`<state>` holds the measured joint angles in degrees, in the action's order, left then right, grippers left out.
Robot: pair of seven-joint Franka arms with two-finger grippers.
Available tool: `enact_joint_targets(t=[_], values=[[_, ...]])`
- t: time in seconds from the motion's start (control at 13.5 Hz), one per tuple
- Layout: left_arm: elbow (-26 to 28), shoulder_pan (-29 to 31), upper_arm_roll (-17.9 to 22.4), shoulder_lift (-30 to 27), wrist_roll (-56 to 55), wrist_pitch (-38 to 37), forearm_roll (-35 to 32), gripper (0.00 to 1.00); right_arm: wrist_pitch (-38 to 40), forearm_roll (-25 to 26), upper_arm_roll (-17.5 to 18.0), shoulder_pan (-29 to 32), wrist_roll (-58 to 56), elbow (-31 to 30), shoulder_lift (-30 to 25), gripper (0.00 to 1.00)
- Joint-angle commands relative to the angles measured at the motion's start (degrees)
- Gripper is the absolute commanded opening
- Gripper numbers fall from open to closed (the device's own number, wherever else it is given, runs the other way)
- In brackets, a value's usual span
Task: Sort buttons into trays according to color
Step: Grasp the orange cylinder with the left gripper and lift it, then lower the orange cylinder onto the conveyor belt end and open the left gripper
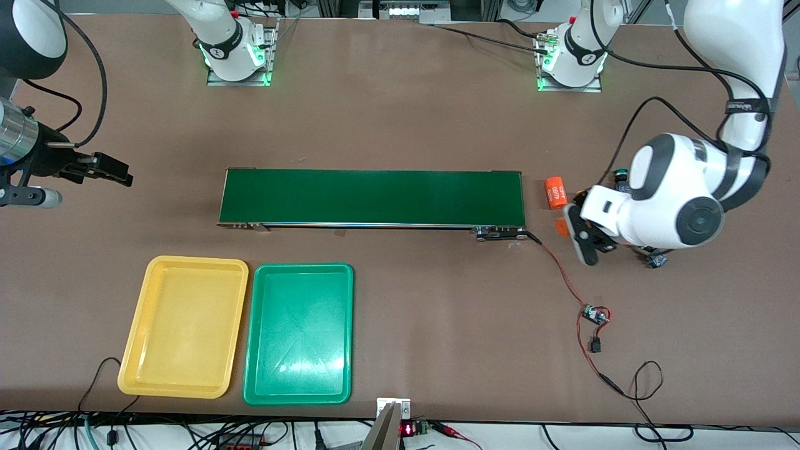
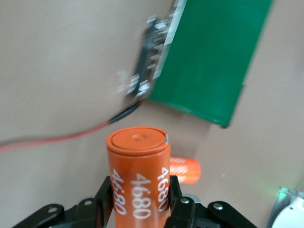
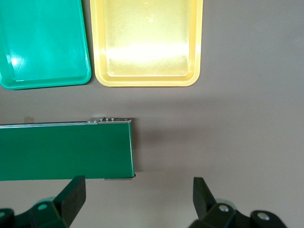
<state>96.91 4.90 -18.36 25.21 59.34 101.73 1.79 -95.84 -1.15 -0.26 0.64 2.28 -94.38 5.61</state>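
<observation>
My left gripper is shut on an upright orange cylinder printed "4680", with one finger on each side of it. In the front view the left gripper hangs over the table just off the end of the conveyor belt, and a bit of the held cylinder shows. A green-capped button peeks out beside the left arm; the other buttons are hidden. The yellow tray and green tray lie side by side, both empty. My right gripper waits open past the belt's other end.
A second orange cylinder lies on its side by the belt's end. A red cable runs from the belt to a small circuit board. A small dark part sits under the left arm. The right wrist view shows the yellow tray, green tray and belt.
</observation>
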Motion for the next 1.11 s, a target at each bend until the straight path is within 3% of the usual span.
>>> enact_joint_targets(t=[0.0, 0.3, 0.59, 1.04], values=[[2.4, 0.2, -5.1, -1.0, 2.6, -0.4, 0.9, 0.0, 0.0, 0.0, 0.3, 0.1, 0.9, -0.3, -0.3, 1.0], [4.9, 0.1, -10.3, -0.9, 2.8, 2.5, 0.0, 0.0, 0.0, 0.0, 0.3, 0.1, 0.9, -0.3, -0.3, 1.0], [8.8, -0.2, -10.8, -0.8, 10.2, 8.7, -1.1, 0.0, 0.0, 0.0, 0.3, 0.2, 0.9, -0.3, -0.3, 1.0], [12.7, -2.3, -11.6, -1.3, 9.7, 10.8, -3.1, 0.0, -0.1, -0.3, 0.3, 0.4, 0.7, -0.4, -0.3, 1.0]])
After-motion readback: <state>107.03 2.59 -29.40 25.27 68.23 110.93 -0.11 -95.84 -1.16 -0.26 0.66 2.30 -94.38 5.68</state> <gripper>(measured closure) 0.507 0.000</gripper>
